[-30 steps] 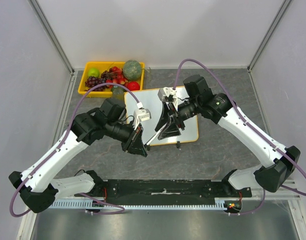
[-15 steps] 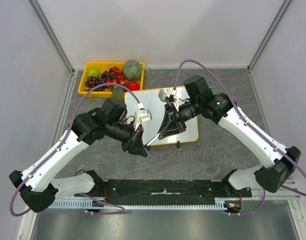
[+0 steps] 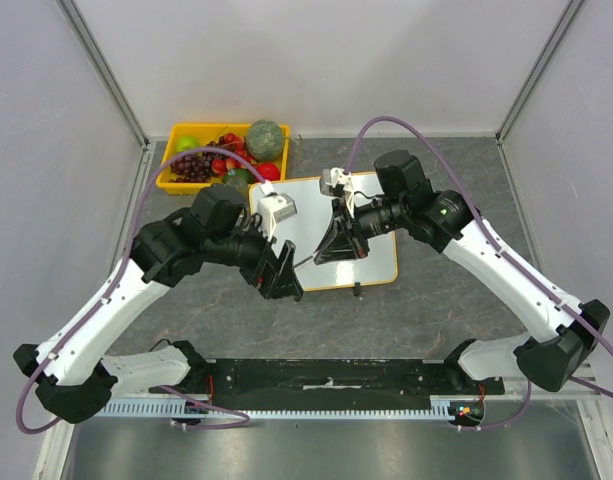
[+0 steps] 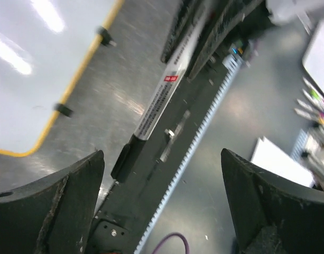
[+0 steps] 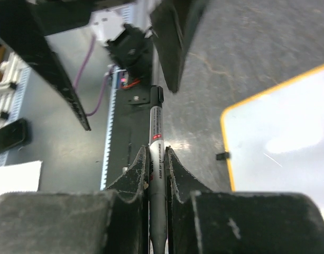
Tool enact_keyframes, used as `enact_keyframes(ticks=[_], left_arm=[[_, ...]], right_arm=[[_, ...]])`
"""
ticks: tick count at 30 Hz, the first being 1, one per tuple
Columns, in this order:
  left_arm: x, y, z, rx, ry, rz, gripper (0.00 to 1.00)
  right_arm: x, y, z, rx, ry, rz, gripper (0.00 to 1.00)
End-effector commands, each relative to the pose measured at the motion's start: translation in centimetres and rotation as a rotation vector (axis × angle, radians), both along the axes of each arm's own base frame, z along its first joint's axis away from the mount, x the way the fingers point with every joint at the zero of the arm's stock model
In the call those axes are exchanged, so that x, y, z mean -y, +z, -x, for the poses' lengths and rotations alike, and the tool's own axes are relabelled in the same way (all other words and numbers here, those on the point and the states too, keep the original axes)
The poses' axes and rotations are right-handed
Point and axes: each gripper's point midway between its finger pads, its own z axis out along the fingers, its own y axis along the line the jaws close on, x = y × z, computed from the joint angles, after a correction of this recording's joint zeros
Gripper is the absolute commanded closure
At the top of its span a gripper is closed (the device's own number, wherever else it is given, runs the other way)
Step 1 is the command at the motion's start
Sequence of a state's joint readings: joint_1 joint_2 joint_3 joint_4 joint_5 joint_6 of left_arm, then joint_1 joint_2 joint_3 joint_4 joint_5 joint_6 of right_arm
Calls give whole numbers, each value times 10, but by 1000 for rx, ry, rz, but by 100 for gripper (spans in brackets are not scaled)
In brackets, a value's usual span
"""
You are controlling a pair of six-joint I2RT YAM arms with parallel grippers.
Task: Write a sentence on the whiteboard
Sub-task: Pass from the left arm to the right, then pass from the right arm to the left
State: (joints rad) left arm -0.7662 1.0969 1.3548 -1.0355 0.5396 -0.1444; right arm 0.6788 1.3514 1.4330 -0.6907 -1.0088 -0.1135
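Top external view puts the left gripper [image 3: 283, 275] over the near left corner of the whiteboard [image 3: 311, 220], its jaws spread wide and holding nothing. Left wrist view agrees: the marker [image 4: 160, 94] runs between the two open fingers [image 4: 56, 201] without touching either.

Further right, above the whiteboard's middle, the right gripper [image 3: 336, 245] has its jaws clamped on the marker's barrel, with a long stretch of pen reaching toward the left arm. The whiteboard lies flat on the desk [image 3: 426, 300] beneath both wrists, and no sentence can be read on it.

Several things could go wrong from here:

- **Collision:** the two arms sit very close, so swinging the pen down to the whiteboard could knock it against the open left fingers.
- **Slipping grip:** the pinch is narrow, so writing pressure might pivot or slide the pen.
- **No ink:** the dark end facing left looks like a cap, and if it is on, no ink will reach the surface.
- **Shifting board:** the whiteboard seems to lie loose, so a hard stroke could shift it.
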Motion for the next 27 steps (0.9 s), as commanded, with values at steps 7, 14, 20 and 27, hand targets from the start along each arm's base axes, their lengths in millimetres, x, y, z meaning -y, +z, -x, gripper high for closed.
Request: enact_keyframes(ticks=[7, 14, 20, 27], left_arm=[[-7, 74, -101, 159, 651, 185, 0], [46, 104, -104, 56, 513, 453, 0], [100, 114, -102, -120, 325, 620, 1], [134, 140, -109, -115, 219, 784, 4]], right_arm=[[23, 35, -90, 64, -709, -99, 100], [94, 80, -97, 41, -1128, -484, 100], [118, 98, -77, 11, -1145, -740, 100], [117, 105, -72, -53, -1113, -838, 100]])
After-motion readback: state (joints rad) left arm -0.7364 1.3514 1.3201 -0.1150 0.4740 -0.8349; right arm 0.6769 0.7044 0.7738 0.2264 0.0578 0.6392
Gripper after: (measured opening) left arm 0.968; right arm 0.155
